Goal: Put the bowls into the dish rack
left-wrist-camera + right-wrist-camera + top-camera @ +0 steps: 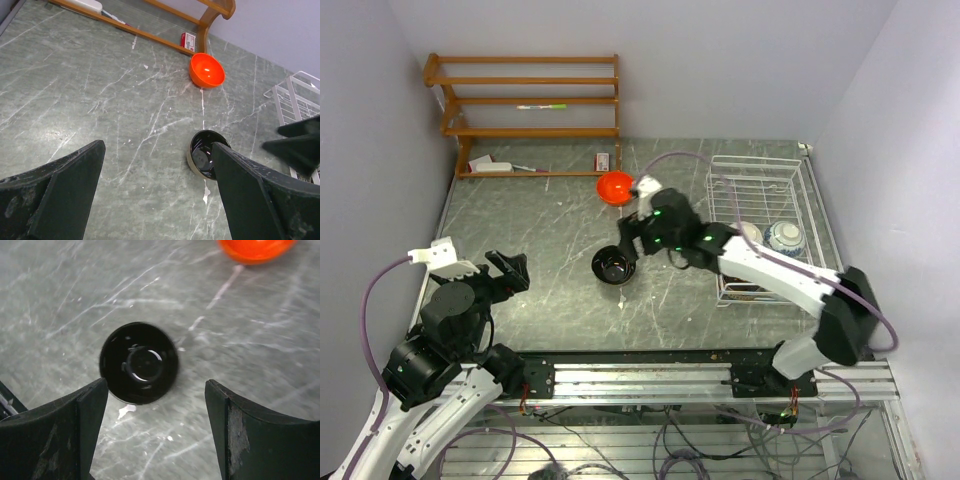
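Observation:
A glossy black bowl [614,266] stands upright on the grey marble table, also seen in the left wrist view [204,155] and the right wrist view [139,362]. An orange-red bowl [615,187] sits farther back [207,70] [255,249]. The white wire dish rack [760,180] at the right holds a blue-and-white bowl [786,237] and a pale bowl [750,232]. My right gripper [632,238] [156,415] is open and empty, just above and behind the black bowl. My left gripper [510,270] [157,190] is open and empty at the near left.
A brown wooden shelf unit [530,100] stands against the back wall, with a small red box [604,160] [188,40] and a white object [490,165] at its foot. Walls close in on the left and right. The rack's edge shows in the left wrist view [300,97].

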Controlling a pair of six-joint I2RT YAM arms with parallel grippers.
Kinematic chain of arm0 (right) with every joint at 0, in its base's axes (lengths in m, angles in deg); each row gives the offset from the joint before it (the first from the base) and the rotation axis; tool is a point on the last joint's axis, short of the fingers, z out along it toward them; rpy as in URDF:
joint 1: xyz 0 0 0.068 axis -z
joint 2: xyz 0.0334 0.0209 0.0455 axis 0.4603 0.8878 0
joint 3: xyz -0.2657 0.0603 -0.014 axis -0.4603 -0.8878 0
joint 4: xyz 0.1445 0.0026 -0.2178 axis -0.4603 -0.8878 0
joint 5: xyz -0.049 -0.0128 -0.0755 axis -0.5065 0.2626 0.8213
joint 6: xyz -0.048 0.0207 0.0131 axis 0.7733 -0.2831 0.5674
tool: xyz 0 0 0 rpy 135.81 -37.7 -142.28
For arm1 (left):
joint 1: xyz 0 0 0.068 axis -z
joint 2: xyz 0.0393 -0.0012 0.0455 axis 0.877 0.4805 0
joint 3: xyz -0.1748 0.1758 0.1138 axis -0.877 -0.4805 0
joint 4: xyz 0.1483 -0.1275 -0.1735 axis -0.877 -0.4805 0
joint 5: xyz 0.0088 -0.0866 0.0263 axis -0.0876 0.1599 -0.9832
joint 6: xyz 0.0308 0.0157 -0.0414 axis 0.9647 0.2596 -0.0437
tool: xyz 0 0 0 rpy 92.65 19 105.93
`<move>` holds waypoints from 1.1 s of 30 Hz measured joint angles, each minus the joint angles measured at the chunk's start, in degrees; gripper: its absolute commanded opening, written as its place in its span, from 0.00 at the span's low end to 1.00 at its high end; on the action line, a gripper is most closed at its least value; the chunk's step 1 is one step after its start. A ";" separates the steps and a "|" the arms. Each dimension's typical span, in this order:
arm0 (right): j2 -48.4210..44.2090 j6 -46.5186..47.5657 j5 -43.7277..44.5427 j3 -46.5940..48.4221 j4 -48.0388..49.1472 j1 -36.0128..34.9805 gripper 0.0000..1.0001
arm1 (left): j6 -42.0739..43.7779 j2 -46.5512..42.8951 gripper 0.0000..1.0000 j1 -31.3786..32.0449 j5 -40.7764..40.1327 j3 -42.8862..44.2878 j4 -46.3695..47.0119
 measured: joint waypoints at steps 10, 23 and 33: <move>23.69 5.64 -2.08 9.35 0.33 -10.08 0.71 | -0.59 -0.31 0.99 0.28 -0.96 0.00 -0.33; 31.36 7.04 -1.86 12.26 1.03 -11.76 0.32 | -0.61 -0.33 0.99 0.35 -0.98 0.00 -0.44; 29.81 7.72 1.29 12.66 1.42 -11.56 0.00 | -0.61 -0.81 0.99 0.37 -0.98 0.00 -0.44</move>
